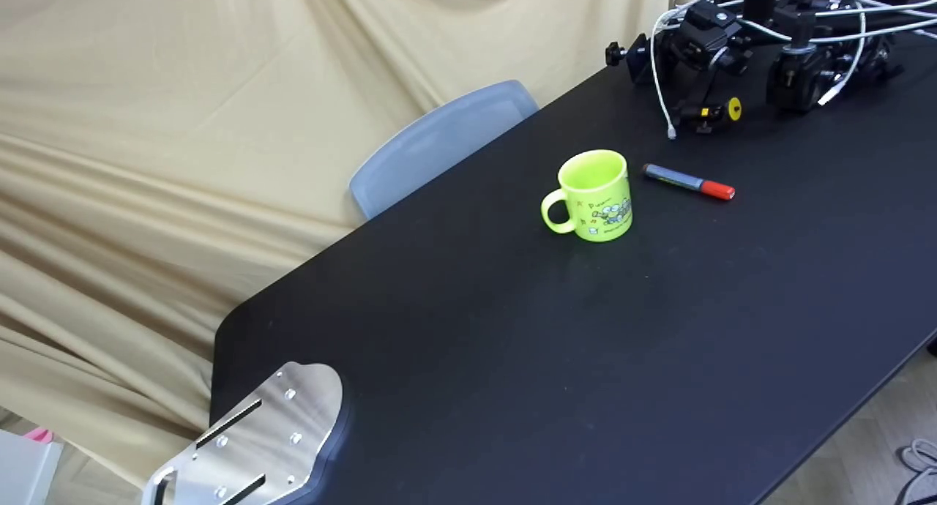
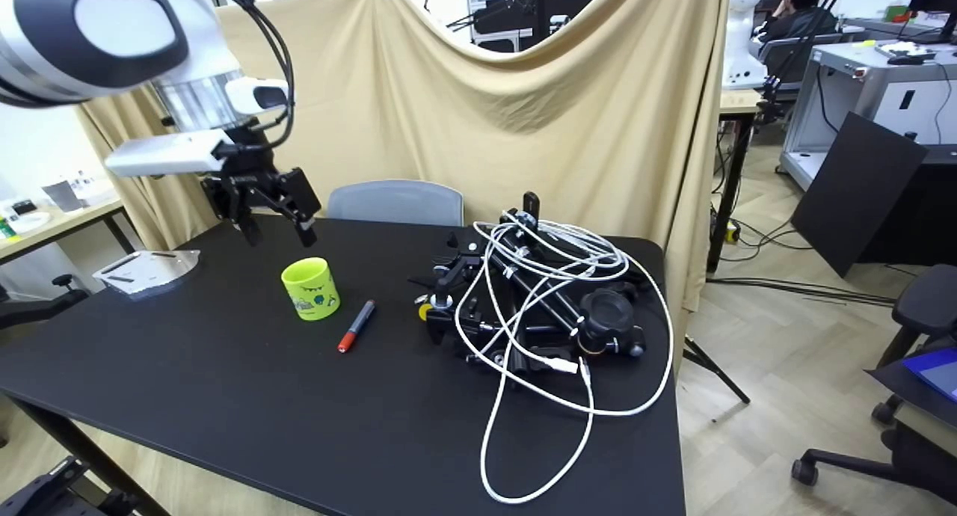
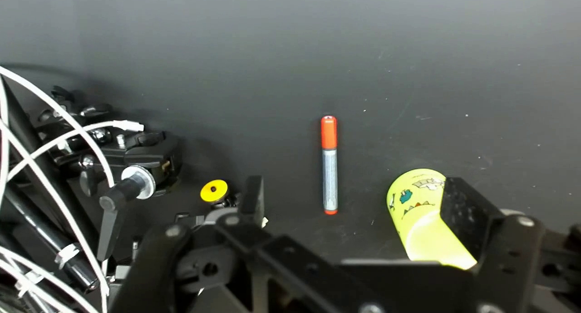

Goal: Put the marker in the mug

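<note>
The marker lies flat on the dark table in both exterior views (image 1: 688,181) (image 2: 357,324). It has a grey-blue body and a red cap. The lime-green mug stands upright beside it in both exterior views (image 1: 602,208) (image 2: 314,295). Its loop handle shows in an exterior view, on the side away from the marker. My gripper (image 2: 278,233) is open and empty, in the air above the mug. In the wrist view the open fingers (image 3: 357,202) stand wide apart. The marker (image 3: 330,172) lies between them in the picture. The right finger partly covers the mug (image 3: 411,199).
A heap of black clamps and stands (image 2: 516,299) with white cables (image 2: 650,336) lies on the table (image 2: 299,419), past the marker from the mug. A metal plate (image 1: 271,432) is at the table's other end. A grey-blue chair (image 1: 446,143) stands at the edge before a beige curtain.
</note>
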`<state>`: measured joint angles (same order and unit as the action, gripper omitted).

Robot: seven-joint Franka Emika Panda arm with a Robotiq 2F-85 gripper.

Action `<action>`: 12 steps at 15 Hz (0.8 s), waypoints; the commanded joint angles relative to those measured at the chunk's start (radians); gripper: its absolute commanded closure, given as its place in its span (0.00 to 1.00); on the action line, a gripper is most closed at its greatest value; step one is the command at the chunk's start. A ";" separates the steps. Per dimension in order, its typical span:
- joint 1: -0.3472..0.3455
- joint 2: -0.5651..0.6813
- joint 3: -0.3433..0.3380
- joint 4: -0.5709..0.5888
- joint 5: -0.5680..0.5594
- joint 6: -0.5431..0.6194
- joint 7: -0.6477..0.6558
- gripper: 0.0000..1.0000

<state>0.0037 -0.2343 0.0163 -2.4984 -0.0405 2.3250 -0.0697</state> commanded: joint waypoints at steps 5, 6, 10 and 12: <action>0.016 0.256 0.010 0.116 -0.029 0.042 -0.041 0.00; 0.016 0.279 0.011 0.127 -0.024 0.037 -0.056 0.00; 0.015 0.286 0.012 0.109 -0.019 0.046 -0.053 0.00; 0.015 0.294 0.012 0.118 -0.019 0.044 -0.055 0.00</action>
<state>0.0170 0.0603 0.0294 -2.3822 -0.0598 2.3711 -0.1247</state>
